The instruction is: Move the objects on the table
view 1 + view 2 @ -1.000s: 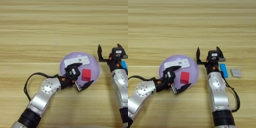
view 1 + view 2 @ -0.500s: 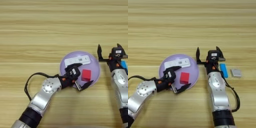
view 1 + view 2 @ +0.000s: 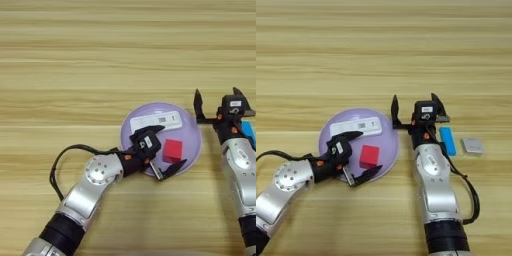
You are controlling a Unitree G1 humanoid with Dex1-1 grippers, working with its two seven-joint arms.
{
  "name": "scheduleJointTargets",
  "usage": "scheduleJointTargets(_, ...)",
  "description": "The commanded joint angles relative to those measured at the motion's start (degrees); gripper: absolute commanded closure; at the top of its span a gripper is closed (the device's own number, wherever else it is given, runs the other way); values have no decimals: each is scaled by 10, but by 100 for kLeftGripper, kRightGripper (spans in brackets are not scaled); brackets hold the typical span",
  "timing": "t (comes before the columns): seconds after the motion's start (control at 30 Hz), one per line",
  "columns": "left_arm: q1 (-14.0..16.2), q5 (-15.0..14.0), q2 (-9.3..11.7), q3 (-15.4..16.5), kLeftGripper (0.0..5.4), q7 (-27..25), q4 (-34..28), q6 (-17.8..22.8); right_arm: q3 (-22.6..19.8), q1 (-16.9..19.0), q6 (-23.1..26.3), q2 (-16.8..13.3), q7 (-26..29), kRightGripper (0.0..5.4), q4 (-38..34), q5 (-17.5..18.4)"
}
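Observation:
A round lilac plate (image 3: 192,131) lies on the wooden table (image 3: 100,60). On it rest a small red cube (image 3: 172,150) and, further back, a slim white bar-shaped device (image 3: 155,121). My left gripper (image 3: 162,151) is open over the plate's near left part, one finger near the device, the other at the plate's front rim, the cube just to its right. My right gripper (image 3: 415,106) stands open beside the plate's right edge, holding nothing.
A blue oblong block (image 3: 447,140) and a small grey square piece (image 3: 472,145) lie on the table right of my right gripper. A black cable (image 3: 62,160) loops beside my left arm.

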Motion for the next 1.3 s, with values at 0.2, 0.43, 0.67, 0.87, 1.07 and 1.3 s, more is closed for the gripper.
scheduleJointTargets(0.2,-1,6,-1,2,0,2,9,-1,-1,2,6,3,-3,3,-6,0)
scheduleJointTargets(0.43,-2,5,-1,3,21,1,9,0,-1,1,6,3,-3,0,-6,1)
scheduleJointTargets(0.67,-2,5,-3,5,84,-1,10,0,-2,0,7,3,-3,0,-5,1)
scheduleJointTargets(0.87,-2,5,-5,6,147,-1,10,1,-2,1,7,2,-2,0,-6,2)
scheduleJointTargets(1.07,-2,5,-6,8,204,0,11,1,-3,0,7,2,-3,0,-5,2)
scheduleJointTargets(1.3,-3,6,-7,9,234,0,13,0,-3,0,7,2,-2,0,-5,2)
